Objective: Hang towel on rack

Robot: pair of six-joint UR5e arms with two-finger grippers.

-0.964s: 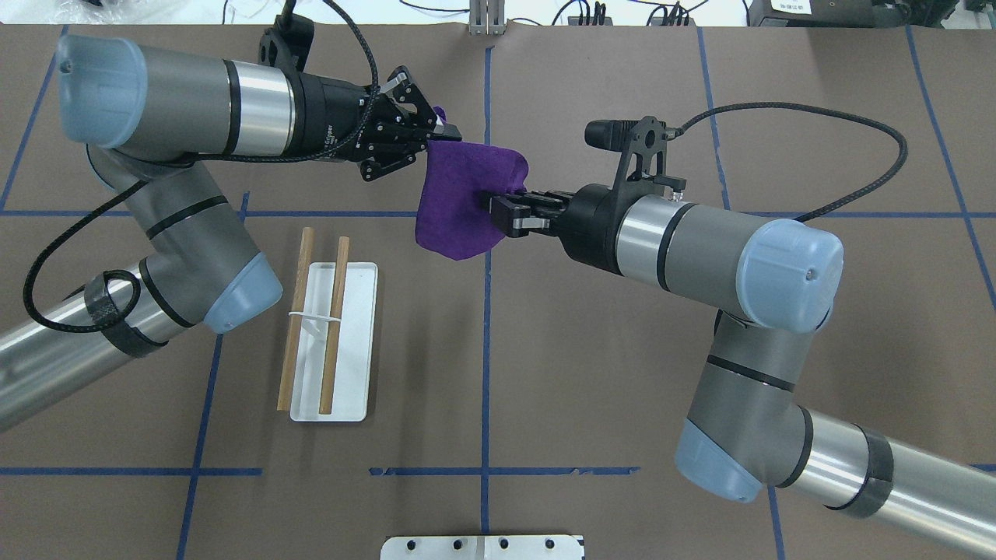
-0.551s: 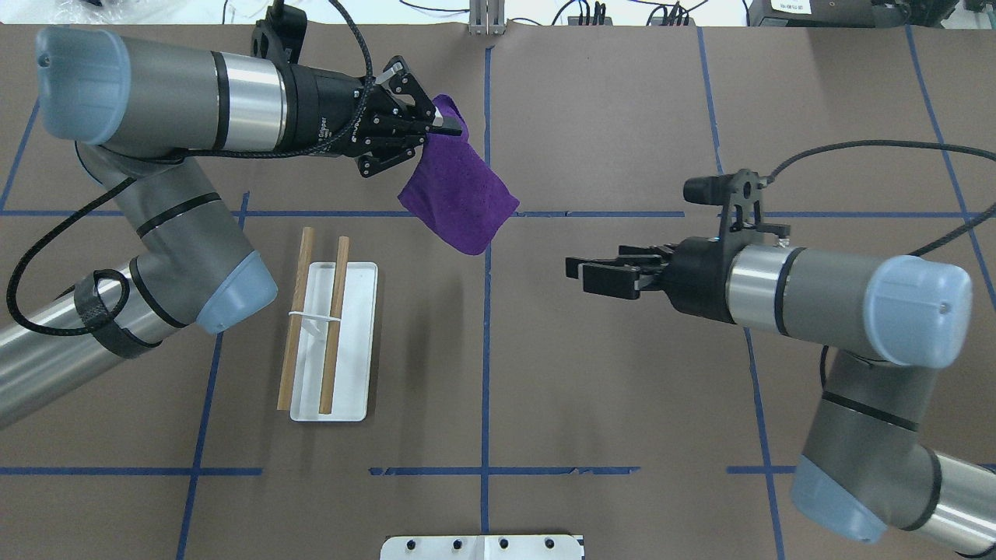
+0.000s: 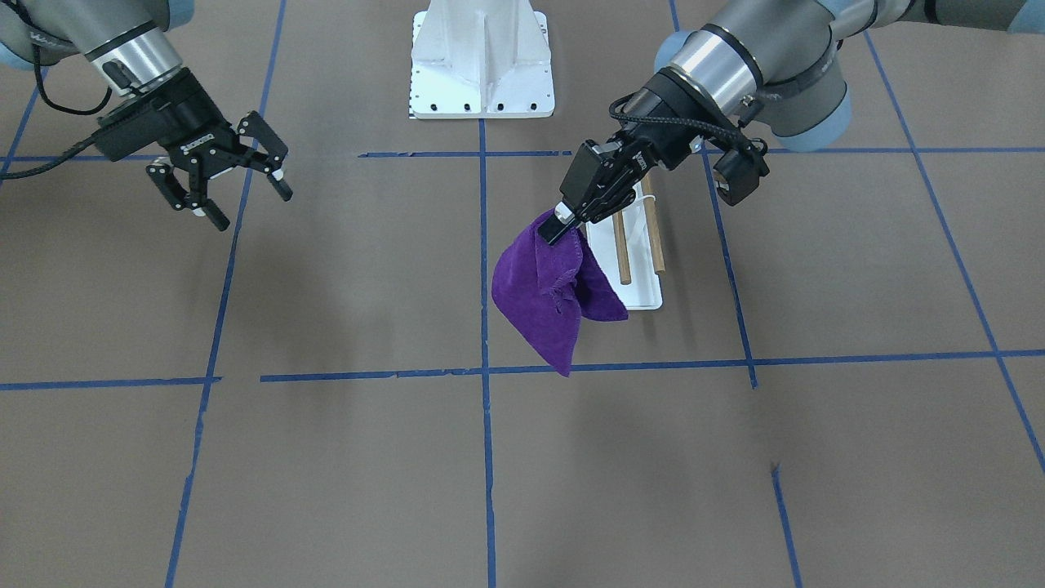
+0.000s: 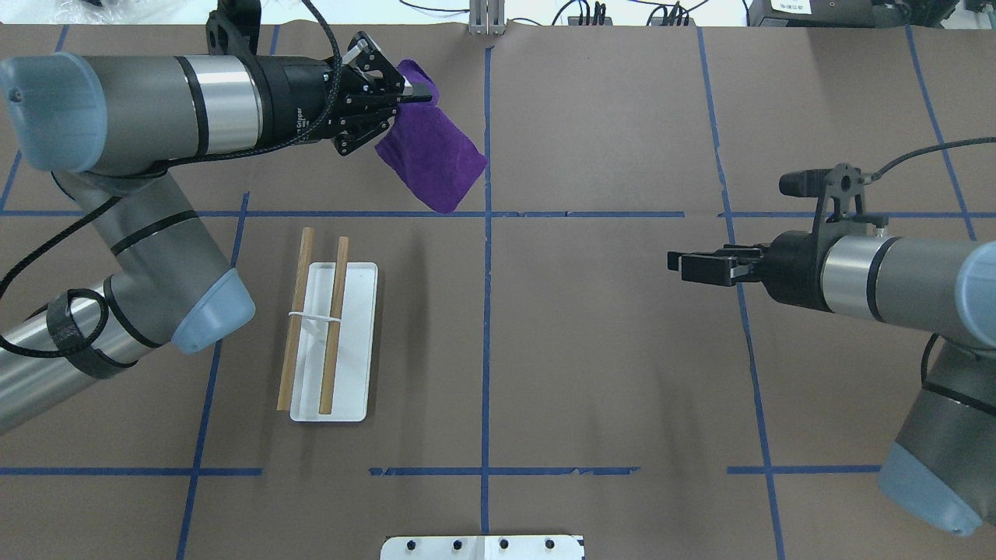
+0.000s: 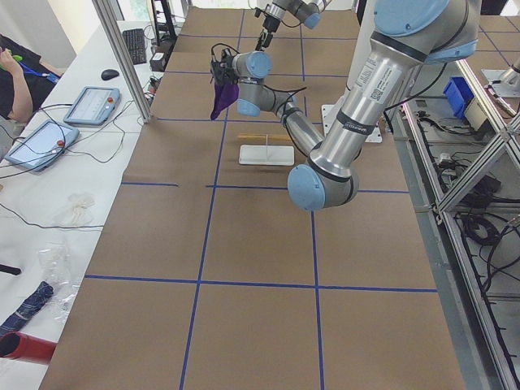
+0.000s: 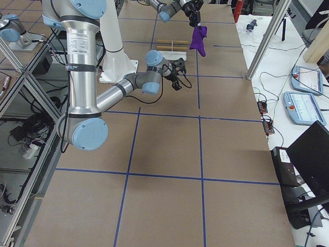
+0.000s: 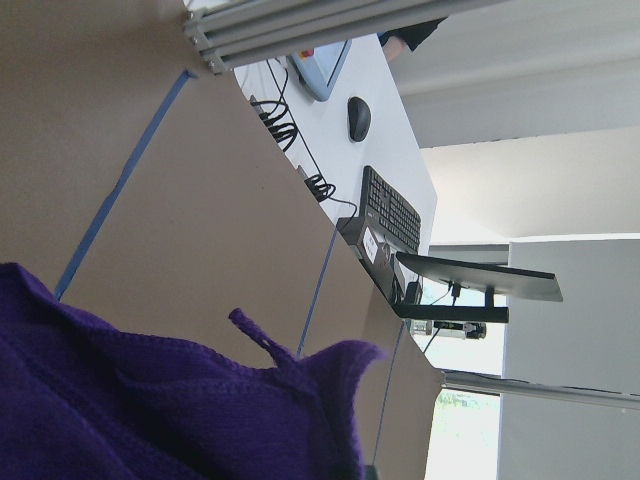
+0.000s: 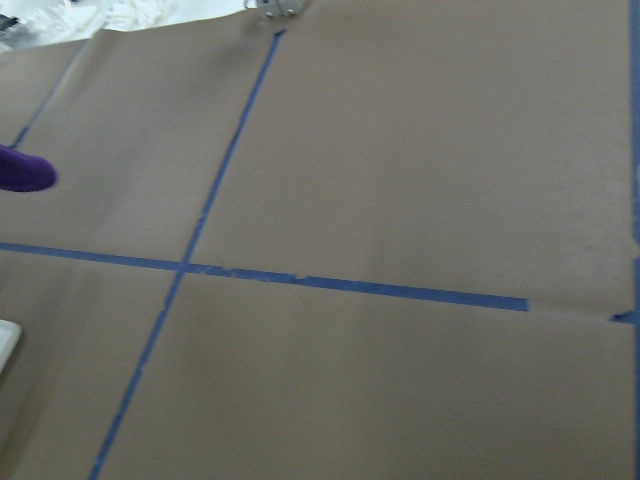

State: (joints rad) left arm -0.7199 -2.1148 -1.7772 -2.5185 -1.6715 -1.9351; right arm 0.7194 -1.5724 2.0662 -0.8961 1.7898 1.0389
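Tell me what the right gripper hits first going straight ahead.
Either the bare table top, short of the rack, or the rack at its far end; the right gripper is raised but points down at a slant, and how steeply is unclear, so it might pass over or touch the table first.

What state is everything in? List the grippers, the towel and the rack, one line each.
left gripper: shut on the towel's top corner, raised
right gripper: open, empty, well apart from the towel
towel: hangs loose from the left gripper, in the air, not on the rack
rack: upright, nothing hung on it
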